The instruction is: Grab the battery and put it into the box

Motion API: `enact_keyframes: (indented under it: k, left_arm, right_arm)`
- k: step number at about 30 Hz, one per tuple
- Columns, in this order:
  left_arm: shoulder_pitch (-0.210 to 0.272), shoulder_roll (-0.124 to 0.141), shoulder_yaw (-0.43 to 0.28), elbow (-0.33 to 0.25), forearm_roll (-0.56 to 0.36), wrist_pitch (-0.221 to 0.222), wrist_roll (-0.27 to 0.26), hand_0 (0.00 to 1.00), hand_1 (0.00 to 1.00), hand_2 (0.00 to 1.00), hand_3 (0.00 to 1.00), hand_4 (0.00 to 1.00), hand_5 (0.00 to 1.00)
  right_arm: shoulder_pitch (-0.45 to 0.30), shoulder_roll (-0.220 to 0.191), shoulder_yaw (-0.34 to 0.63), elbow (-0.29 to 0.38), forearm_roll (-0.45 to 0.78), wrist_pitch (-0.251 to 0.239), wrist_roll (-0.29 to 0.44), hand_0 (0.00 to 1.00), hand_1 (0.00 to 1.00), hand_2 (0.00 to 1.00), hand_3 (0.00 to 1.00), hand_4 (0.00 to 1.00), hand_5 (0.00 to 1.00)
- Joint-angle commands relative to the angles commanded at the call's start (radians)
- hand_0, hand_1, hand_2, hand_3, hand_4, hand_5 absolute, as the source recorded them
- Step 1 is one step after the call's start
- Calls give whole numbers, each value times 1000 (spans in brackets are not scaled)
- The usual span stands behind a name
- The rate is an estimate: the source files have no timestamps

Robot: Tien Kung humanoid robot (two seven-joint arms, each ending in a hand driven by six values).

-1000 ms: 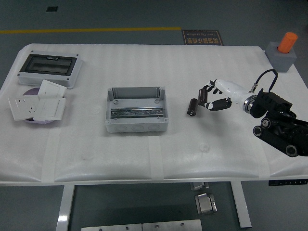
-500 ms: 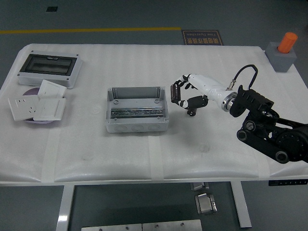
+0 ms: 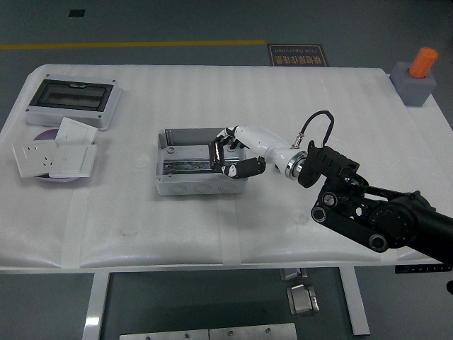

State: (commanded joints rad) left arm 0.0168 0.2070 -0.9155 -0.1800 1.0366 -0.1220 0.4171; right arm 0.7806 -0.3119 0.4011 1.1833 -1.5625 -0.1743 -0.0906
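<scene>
The grey open box (image 3: pixel 170 185) stands at the middle of the white table. My right hand (image 3: pixel 228 154) reaches in from the right and hovers over the box's right half. Its fingers are curled around the black cylindrical battery (image 3: pixel 214 154), which stands roughly upright in the grasp above the box's inside. The black right arm (image 3: pixel 368 212) stretches back to the lower right. No left arm shows in the head view.
A grey enclosure with a dark window (image 3: pixel 72 101) lies at the far left. White socket plates (image 3: pixel 55 156) are stacked on a purple disc below it. A grey block with an orange cylinder (image 3: pixel 417 76) sits at the far right corner.
My right hand has carried the battery leftward, from the table's right part to above the box's right half. The arm has swung in with it.
</scene>
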Motion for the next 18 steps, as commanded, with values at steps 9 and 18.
enact_keyframes:
  k: [9,18]
  left_arm:
    - [2,-2,-5,0,6,-2,3,618,633,488,527,479,171]
    - [-1,-2,-3,0,4,-3,1,619,634,486,526,479,174]
  right_arm:
    - [4,-10,4,-25,1,5,-3,998,922,945,998,983,531]
    - [22,-67,-1,-40,7,13,-6,998,932,954,998,998,563]
